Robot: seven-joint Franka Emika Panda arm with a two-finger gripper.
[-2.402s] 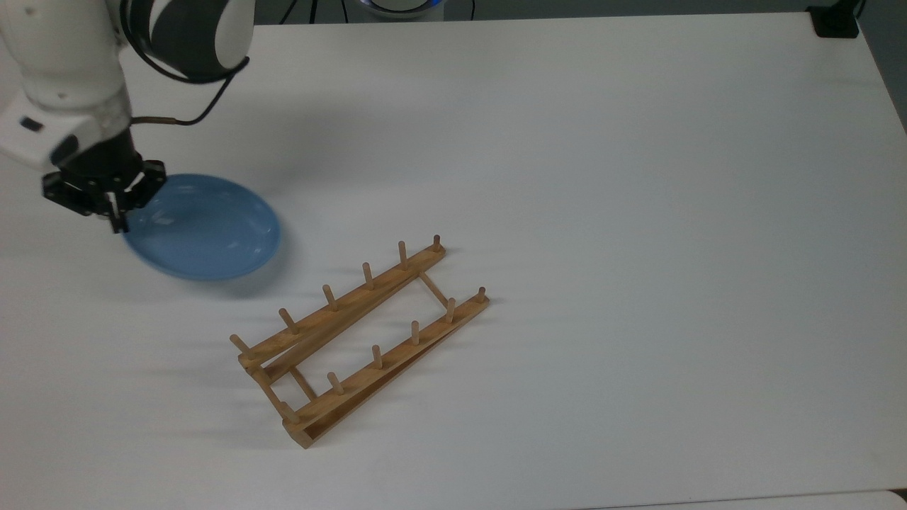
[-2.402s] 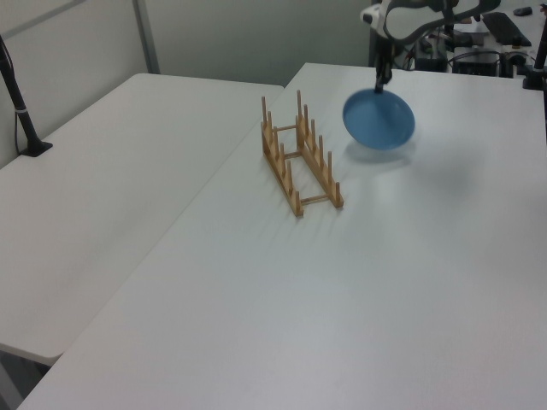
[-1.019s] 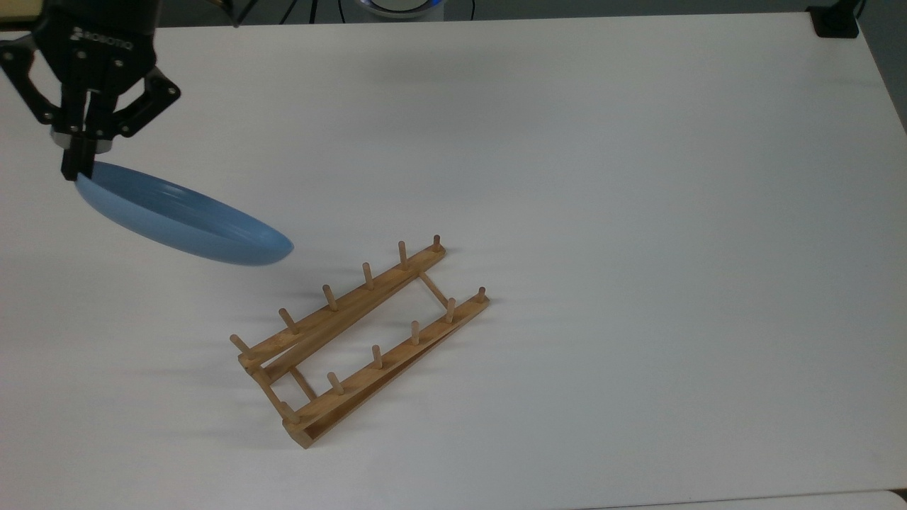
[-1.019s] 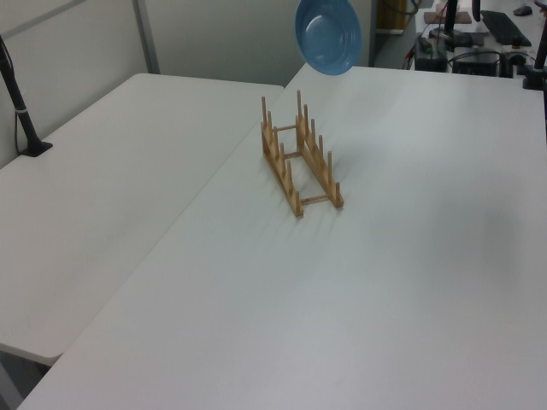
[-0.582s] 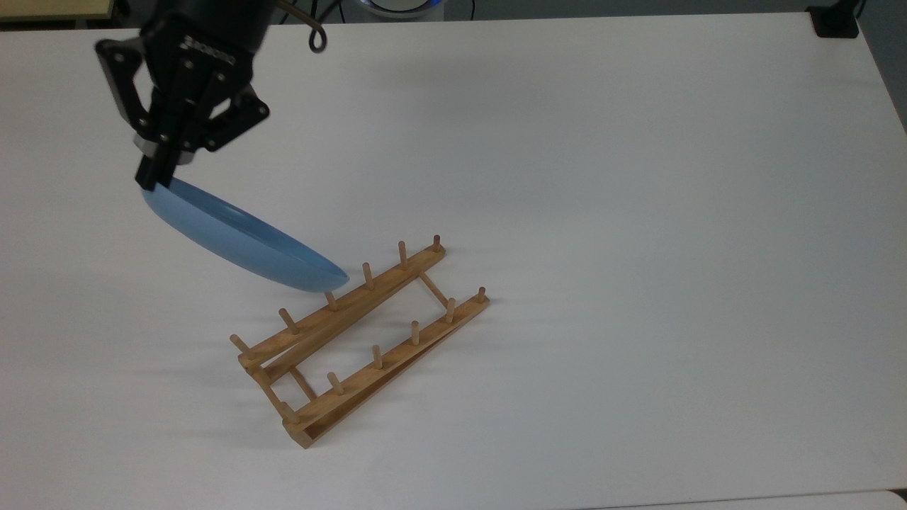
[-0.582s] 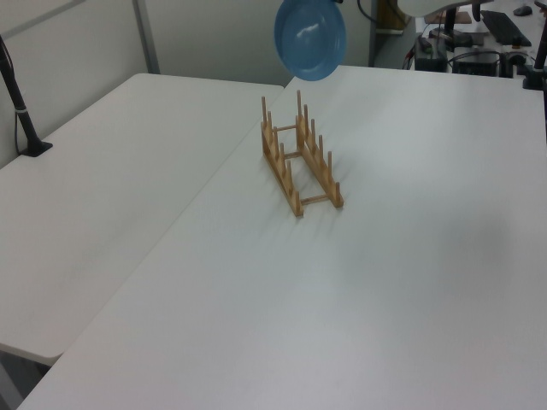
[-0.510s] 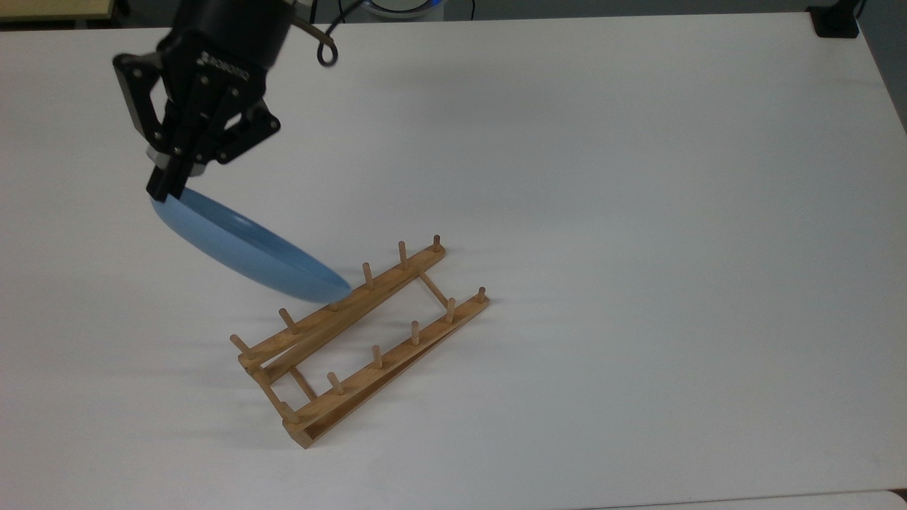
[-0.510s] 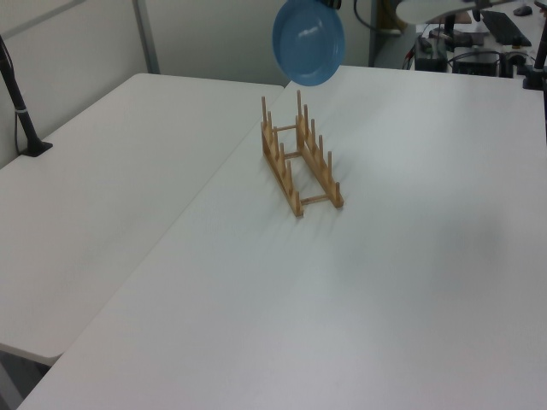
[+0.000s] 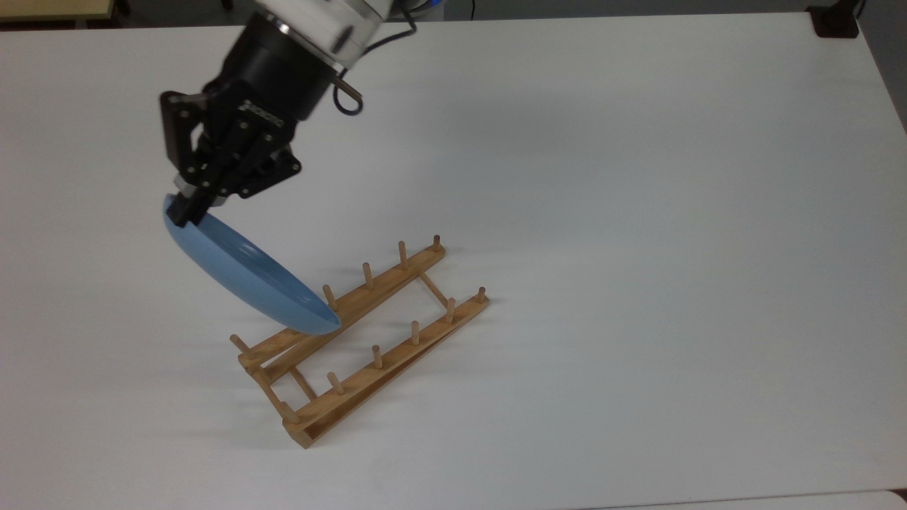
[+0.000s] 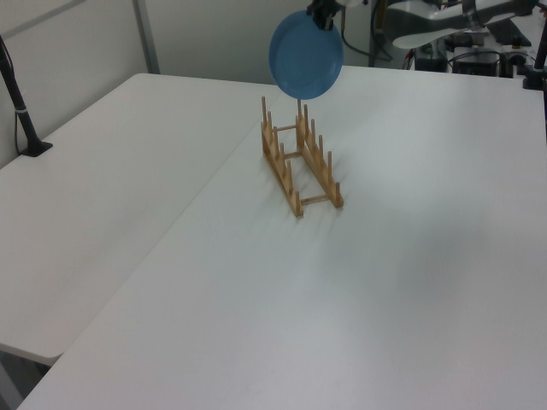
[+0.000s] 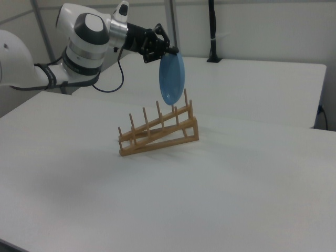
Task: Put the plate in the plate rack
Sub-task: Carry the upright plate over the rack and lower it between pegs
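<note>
The light-blue plate (image 9: 244, 276) (image 10: 306, 56) (image 11: 171, 77) hangs on edge in the air, held by its upper rim. My black gripper (image 9: 186, 210) (image 10: 322, 15) (image 11: 169, 52) is shut on that rim. The plate's lower edge hovers above the wooden plate rack (image 9: 361, 341) (image 10: 300, 155) (image 11: 159, 132), over the rail nearer the arm, toward the rack's end at the top view's left. In the right view the plate's lower edge reaches down to the level of the peg tops. The rack lies slantwise on the white table (image 9: 638, 212) with its slots free.
A black clamp (image 9: 835, 21) sits at the table's far corner on the top view's right. A second white table (image 10: 102, 171) adjoins on the left view's left, with a black post (image 10: 19, 102) on it. The white arm (image 11: 79, 37) reaches in from the right view's left.
The plate has been lifted off the table, tipped onto its edge and carried toward the rack. Over the last half second it moved a little closer and lower, over the near rail.
</note>
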